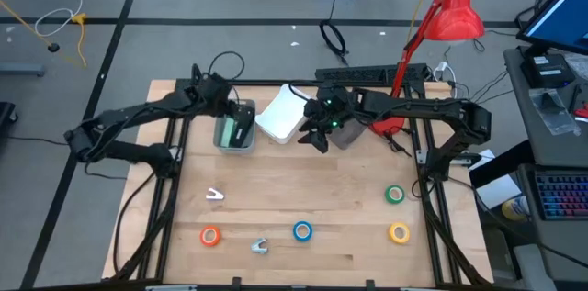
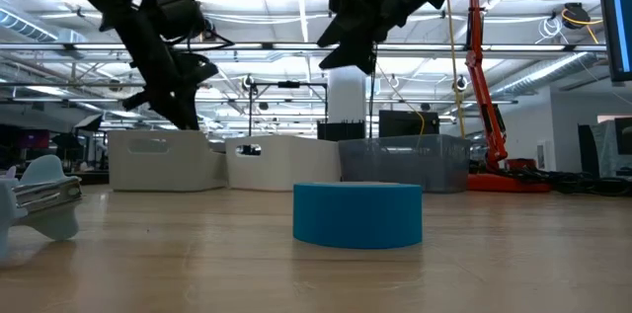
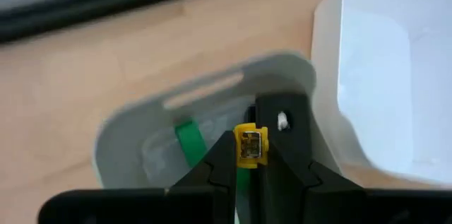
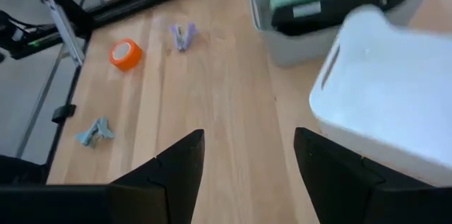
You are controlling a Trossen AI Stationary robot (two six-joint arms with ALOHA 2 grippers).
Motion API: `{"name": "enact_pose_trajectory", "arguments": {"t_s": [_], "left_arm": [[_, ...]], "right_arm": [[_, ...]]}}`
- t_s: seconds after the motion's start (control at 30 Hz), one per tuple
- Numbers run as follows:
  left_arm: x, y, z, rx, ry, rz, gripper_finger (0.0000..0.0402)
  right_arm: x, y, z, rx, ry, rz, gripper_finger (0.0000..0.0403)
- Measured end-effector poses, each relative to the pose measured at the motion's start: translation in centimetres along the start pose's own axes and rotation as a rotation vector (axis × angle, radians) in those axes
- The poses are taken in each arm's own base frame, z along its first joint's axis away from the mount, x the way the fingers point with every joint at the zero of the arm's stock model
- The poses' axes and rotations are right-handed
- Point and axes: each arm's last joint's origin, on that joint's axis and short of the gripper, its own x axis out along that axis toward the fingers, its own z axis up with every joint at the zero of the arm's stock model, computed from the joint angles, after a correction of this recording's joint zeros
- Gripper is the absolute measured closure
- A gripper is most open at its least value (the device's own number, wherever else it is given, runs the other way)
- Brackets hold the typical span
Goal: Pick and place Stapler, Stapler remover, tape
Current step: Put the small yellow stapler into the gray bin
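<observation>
The left gripper [image 1: 241, 128] hangs over the grey bin [image 1: 223, 135] at the back of the table [image 1: 303, 195], its fingers closed on a small yellow object. A stapler [image 4: 332, 8], dark with a green one beside it, already lies in that bin, so the stapler step looks partly done and the yellow object seems about to be dropped in.

The right gripper [image 1: 315, 135] hovers empty just beside the white bin [image 1: 283, 115], fingers part open, with nothing between them.

Most of the task is left, by my reading. Four tape rolls lie loose on the front of the table: orange tape [image 1: 210, 235], blue tape [image 1: 302, 230], yellow tape [image 1: 398, 232] and green tape [image 1: 394, 195]. Two pale staple removers also wait there, one near the left [image 1: 214, 195] and one between the orange and blue rolls [image 1: 259, 246]. The white bin shows nothing inside.

Only the left wrist view shows the grip on the yellow object; from above the gripper hides it. Both wrist views look into the grey bin and show its contents. The low view shows the blue roll close up and both arms raised well clear of the table, but nothing of what the bins hold.
</observation>
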Motion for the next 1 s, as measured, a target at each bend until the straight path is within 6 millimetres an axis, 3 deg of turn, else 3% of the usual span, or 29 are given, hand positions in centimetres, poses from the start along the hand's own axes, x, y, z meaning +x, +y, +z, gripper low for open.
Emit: {"name": "enact_pose_trajectory", "arguments": {"t_s": [0.3,0.53,0.7,1.0], "left_arm": [[2.5,-0.4,2.7,0.105,0.209,0.068,0.0351],[2.5,-0.7,5.0,0.135,0.258,0.089,0.0351],[2.4,-0.7,4.8,0.134,0.366,0.113,0.0351],[4.0,-0.6,4.4,0.149,0.413,0.136,0.0351]], "right_arm": [[0.0,0.0,0.0,-0.022,-0.001,0.0,0.0192],[0.0,0.0,0.0,-0.019,0.003,-0.001,0.0191],[0.0,0.0,0.0,-0.024,0.003,-0.002,0.0192],[0.0,0.0,0.1,-0.02,-0.004,-0.002,0.019]]}}
